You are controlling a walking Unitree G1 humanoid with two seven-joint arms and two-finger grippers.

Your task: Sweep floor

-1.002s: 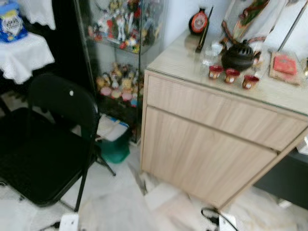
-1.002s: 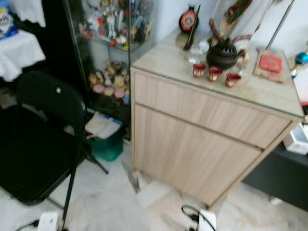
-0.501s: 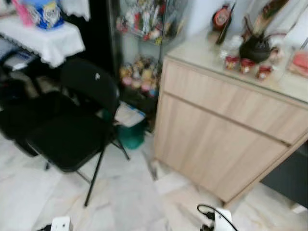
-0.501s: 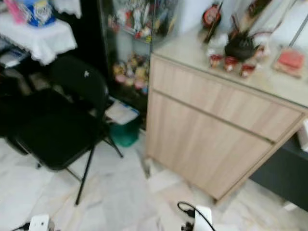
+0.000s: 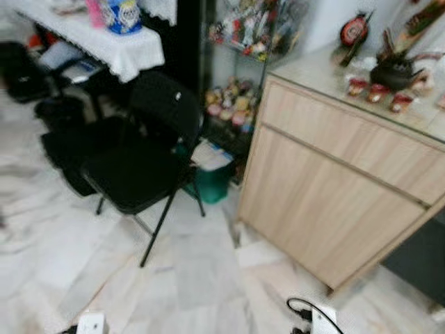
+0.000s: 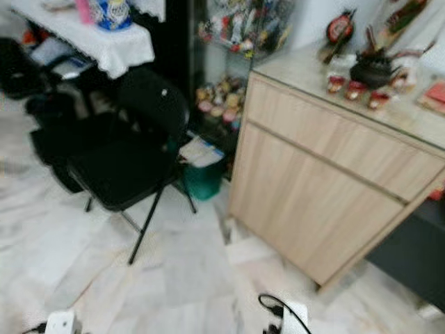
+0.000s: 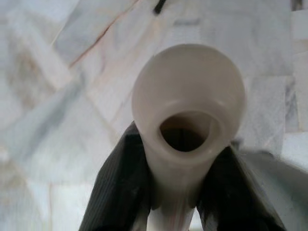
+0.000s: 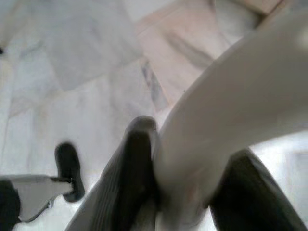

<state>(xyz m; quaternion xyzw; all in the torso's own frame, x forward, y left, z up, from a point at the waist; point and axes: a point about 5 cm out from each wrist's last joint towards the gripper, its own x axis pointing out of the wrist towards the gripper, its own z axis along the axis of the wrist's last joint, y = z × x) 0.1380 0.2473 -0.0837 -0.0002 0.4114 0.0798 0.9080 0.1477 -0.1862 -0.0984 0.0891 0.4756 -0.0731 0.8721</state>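
Observation:
In the left wrist view my left gripper (image 7: 185, 144) is shut on a white hollow handle (image 7: 188, 82), whose open round end faces the camera; the black fingers (image 7: 120, 183) press it from both sides. My right gripper (image 8: 185, 159) is shut on a thick, curved white handle (image 8: 240, 91) that runs off the frame. Under both lies the white marble floor (image 5: 195, 278). What the two handles belong to is hidden.
A black folding chair (image 5: 149, 156) stands left of a light wood cabinet (image 5: 334, 181) with red cups and a dark pot on top. Between them are a green bin (image 5: 208, 181) and a glass case of figurines (image 5: 243, 62). A white-clothed table (image 5: 104, 42) stands at far left.
The whole picture has shifted to the right and blurred, so the camera has turned left. More floor, the table and dark bags under it have come into view.

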